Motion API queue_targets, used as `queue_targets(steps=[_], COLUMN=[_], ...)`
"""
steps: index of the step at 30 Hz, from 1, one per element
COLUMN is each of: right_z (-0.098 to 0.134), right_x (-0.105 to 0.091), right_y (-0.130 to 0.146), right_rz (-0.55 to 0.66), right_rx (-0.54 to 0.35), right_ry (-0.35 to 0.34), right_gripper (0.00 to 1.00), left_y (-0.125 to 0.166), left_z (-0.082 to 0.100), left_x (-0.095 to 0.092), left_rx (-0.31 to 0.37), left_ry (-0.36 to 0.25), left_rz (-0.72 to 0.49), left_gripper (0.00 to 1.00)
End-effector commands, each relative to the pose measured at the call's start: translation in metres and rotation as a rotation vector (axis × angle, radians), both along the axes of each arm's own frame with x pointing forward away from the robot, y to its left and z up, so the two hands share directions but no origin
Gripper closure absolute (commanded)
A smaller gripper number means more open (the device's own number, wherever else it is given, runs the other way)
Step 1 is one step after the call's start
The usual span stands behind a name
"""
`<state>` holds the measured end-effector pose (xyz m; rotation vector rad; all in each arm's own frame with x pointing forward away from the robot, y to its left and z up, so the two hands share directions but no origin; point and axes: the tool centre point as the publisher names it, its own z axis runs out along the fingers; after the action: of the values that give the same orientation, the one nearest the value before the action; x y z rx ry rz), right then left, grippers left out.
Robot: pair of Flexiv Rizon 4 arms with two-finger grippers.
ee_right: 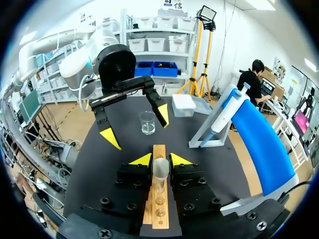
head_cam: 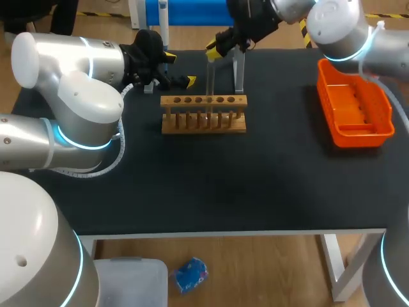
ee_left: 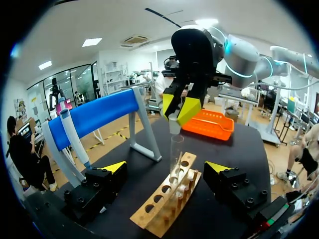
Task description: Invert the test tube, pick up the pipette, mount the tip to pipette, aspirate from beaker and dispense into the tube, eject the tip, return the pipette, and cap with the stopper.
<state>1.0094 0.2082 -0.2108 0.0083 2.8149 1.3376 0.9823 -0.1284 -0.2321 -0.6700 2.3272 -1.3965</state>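
A clear test tube (head_cam: 209, 80) stands upright over the wooden rack (head_cam: 204, 115), its lower end at a rack hole (ee_left: 174, 180). My right gripper (head_cam: 220, 46) is shut on the tube's top end (ee_right: 160, 169), coming down from above. The tube (ee_left: 176, 152) lies beyond the wide-apart fingers of my open left gripper (ee_left: 166, 169), which touches nothing. In the right wrist view the left gripper (ee_right: 135, 125) hovers beyond the rack (ee_right: 159, 206), in front of a glass beaker (ee_right: 147, 123). The pipette (ee_left: 75, 134) hangs on a blue stand (ee_left: 99, 117).
An orange tray (head_cam: 354, 105) sits at the table's right side. A white box (ee_right: 184, 104) stands behind the beaker. The stand's leg (head_cam: 239, 70) is just behind the rack. The front half of the black table (head_cam: 223, 185) is bare.
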Motion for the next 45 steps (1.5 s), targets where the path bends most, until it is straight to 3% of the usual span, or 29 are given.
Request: queue_targets(steps=[1,37,38,39,45], right_z=[-0.004,-0.033,-0.031,-0.029,-0.011], right_x=[0.001,-0.009,-0.01,-0.01,-0.011], right_y=[0.0,-0.001,-0.001,-0.001,-0.005], right_rz=[0.003,-0.002,-0.004,-0.005,-0.008], right_rx=[0.001,-0.04,-0.045,-0.047,-0.007], right_ry=[0.006,0.04,0.033,0.03,-0.003], right_gripper=[1.0,1.0,0.68,0.0,0.0], left_y=[0.001,0.001,0.001,0.001,0.001], left_z=[-0.002,-0.002,-0.002,-0.002,-0.002], left_x=[0.0,0.0,0.0,0.0,0.0], left_rx=[-0.004,-0.004,-0.004,-0.004,-0.004], left_ry=[-0.004,-0.004,-0.004,-0.004,-0.004], left_rz=[-0.001,-0.001,-0.001,-0.001,-0.001], left_gripper=[0.0,0.0,0.0,0.0,0.0])
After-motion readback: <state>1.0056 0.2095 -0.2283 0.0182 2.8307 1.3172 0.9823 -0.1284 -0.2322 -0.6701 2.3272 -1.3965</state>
